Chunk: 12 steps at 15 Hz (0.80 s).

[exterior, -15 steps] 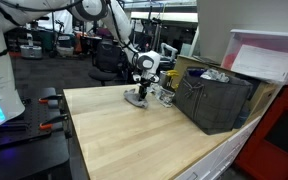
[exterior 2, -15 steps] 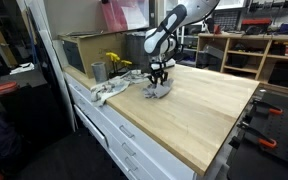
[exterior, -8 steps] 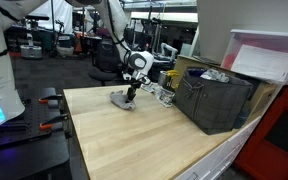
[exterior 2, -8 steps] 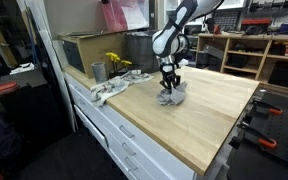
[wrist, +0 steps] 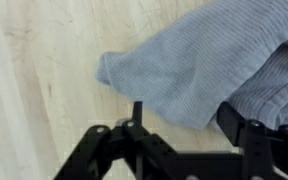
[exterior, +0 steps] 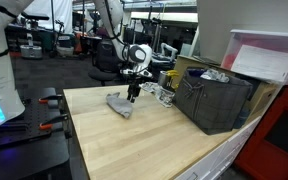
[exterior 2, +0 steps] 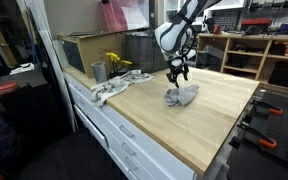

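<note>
A crumpled grey cloth [exterior: 119, 103] lies on the wooden tabletop [exterior: 144, 140], also seen in the other exterior view as a small heap [exterior 2: 181, 96]. My gripper [exterior: 132, 93] hangs just above the cloth's edge [exterior 2: 175, 74], its jaws apart and holding nothing. In the wrist view the grey cloth [wrist: 199, 60] fills the upper right. My gripper [wrist: 184, 125] stands open, its dark fingers [wrist: 236, 122] over the cloth's lower edge with bare wood to the left.
A dark crate [exterior: 216, 100] full of items stands at one end of the table, with a pink-and-white box [exterior: 269, 55] above it. A metal cup [exterior 2: 98, 71], yellow items [exterior 2: 117, 62] and a pale rag [exterior 2: 109, 90] sit near that end. Drawers [exterior 2: 134, 145] front the bench.
The gripper carried the grey cloth away from the crate toward mid-table, then opened and rose. The cloth now lies loose on the wood.
</note>
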Available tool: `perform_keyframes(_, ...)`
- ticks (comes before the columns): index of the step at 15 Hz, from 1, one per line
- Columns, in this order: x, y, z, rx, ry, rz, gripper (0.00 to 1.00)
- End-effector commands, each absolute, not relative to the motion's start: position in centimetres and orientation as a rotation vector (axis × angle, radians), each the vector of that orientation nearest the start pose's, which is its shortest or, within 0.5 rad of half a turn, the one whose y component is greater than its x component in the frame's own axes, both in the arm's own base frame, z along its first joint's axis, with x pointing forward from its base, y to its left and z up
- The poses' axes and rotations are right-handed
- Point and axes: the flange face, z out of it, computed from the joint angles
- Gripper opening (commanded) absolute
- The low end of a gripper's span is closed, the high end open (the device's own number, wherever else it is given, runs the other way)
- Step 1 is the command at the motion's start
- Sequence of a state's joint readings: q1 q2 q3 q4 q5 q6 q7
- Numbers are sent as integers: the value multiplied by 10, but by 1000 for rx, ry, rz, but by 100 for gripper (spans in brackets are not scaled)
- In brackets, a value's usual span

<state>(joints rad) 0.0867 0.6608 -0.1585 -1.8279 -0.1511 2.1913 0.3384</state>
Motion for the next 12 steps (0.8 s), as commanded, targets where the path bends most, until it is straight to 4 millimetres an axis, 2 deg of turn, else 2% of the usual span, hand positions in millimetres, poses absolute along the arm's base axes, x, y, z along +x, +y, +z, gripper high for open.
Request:
perform_keyframes(1, 626, -44, 209, -3322, 486, 319, 100)
perform_keyframes(3, 638, -36, 224, -3285, 511, 293, 100)
perform_keyframes(5, 647, -27, 226, -3261, 530, 299, 100)
perform_keyframes(8, 659, -12, 215, -3230, 522, 301, 100)
perform_keyframes(12, 666, -2, 183, -3249, 493, 350, 100)
